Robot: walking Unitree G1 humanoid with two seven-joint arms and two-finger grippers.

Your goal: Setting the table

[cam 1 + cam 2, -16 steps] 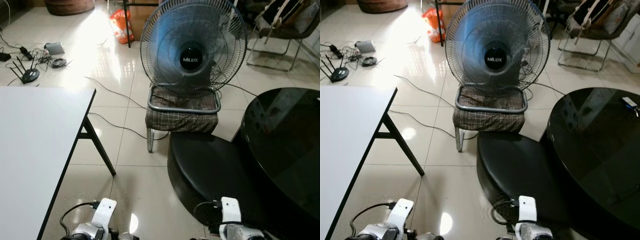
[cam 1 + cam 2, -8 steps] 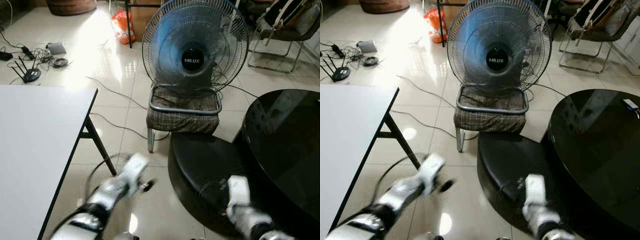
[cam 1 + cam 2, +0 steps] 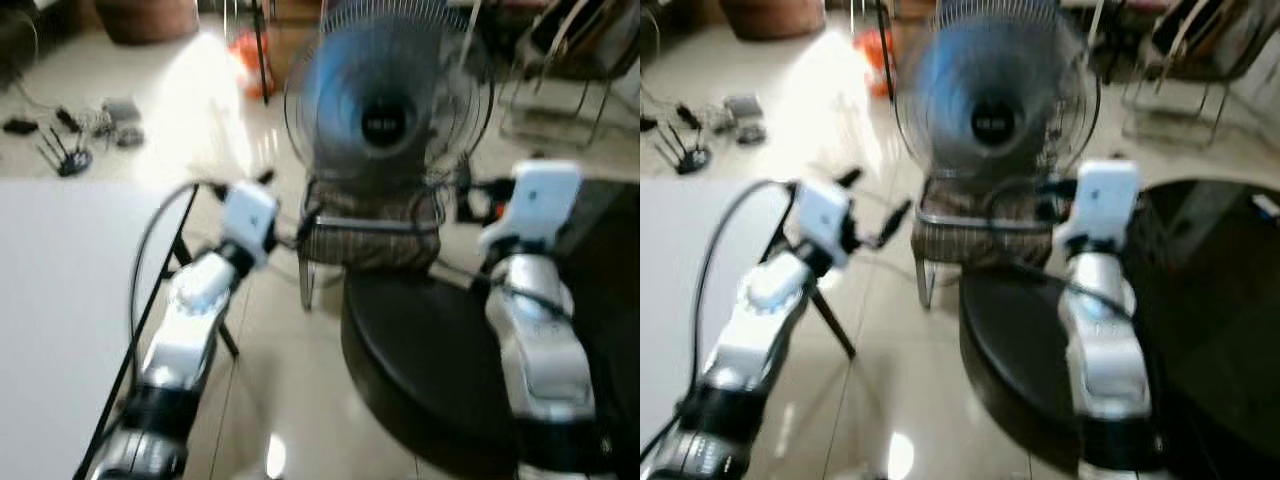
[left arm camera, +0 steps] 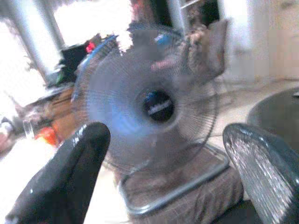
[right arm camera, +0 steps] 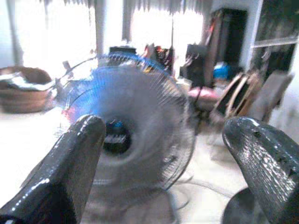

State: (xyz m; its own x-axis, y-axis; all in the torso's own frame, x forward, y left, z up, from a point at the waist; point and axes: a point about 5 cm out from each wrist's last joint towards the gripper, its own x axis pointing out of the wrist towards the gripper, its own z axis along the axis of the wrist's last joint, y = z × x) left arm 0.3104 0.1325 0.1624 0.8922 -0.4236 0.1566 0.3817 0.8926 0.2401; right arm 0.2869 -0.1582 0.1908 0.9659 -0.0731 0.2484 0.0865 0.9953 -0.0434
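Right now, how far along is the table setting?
Nothing looks done: the white table and the black round table show no dishes. Nothing is in hand: the left claw and right claw are open, raised toward the fan. All of the setting is left.

Wire-mesh fan [image 3: 388, 100]; checked cloth stool [image 3: 368, 240]; glossy tile floor [image 3: 280, 360]; glossy black table [image 3: 1225, 290].

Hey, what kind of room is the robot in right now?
Probably a lived-in home living or dining area. A standing fan sits on a checked stool on a glossy tiled floor, between a white table and a round black glass table. Cables and a router lie on the floor.
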